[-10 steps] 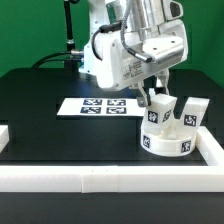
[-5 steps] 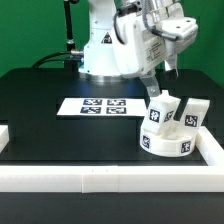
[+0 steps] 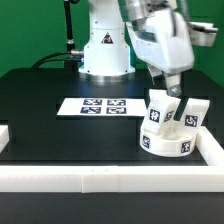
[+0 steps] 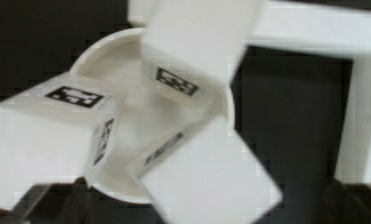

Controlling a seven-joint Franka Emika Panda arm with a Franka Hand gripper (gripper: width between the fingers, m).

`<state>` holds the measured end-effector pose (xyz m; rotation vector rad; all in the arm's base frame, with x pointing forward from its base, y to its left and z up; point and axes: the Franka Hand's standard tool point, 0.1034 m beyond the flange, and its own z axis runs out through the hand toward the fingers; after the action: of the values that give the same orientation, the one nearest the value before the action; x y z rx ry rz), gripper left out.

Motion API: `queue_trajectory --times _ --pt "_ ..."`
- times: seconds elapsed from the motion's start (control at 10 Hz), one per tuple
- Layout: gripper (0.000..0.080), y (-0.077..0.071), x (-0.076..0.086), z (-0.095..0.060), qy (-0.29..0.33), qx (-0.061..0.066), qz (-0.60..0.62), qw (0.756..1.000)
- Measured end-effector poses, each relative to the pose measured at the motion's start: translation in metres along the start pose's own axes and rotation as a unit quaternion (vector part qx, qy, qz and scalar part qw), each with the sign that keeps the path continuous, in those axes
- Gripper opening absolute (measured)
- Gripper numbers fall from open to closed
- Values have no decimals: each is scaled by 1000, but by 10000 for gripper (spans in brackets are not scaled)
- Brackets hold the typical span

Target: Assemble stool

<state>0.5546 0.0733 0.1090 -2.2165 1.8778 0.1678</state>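
The desk (image 3: pixel 40 100) is black and has white border rails (image 3: pixel 110 178) at its front and at the exterior view's right. The marker board (image 3: pixel 98 106) lies flat in the middle, well apart from the corner where the work is.

The arm (image 3: pixel 160 35) hangs above that corner, with its wrist tilted. Under it is the stool: the round seat (image 3: pixel 166 141) rests on the desk in the corner made by the rails, near both of them. Three legs stand up from the seat or beside it. One leg (image 3: pixel 160 107) is at the exterior view's left of the group, a second leg (image 3: pixel 187 112) is behind it, and a third leg (image 3: pixel 198 114) is at the far right, close to the rail. In the wrist view the legs look tilted and not parallel, so they are probably not seated deep in their sockets.

The pincer (image 3: pixel 170 88) is just above the tops of the legs. The pictures do not show whether its fingers are apart or closed, and it does not seem to carry anything.

The main risk is a knock. If the arm comes down a little off line, a finger can hit a loose leg and push it out of its socket, or move the whole seat against the rail. A leg gripped while tilted could also jam in the socket when it is turned.
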Motion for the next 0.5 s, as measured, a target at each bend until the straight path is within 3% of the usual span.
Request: queue_trajectory --times 0.3,0.5 --pt "649 -2 -9 14 1 -13 -201 980" --pt "649 -1 -5 13 3 -15 -300 954"
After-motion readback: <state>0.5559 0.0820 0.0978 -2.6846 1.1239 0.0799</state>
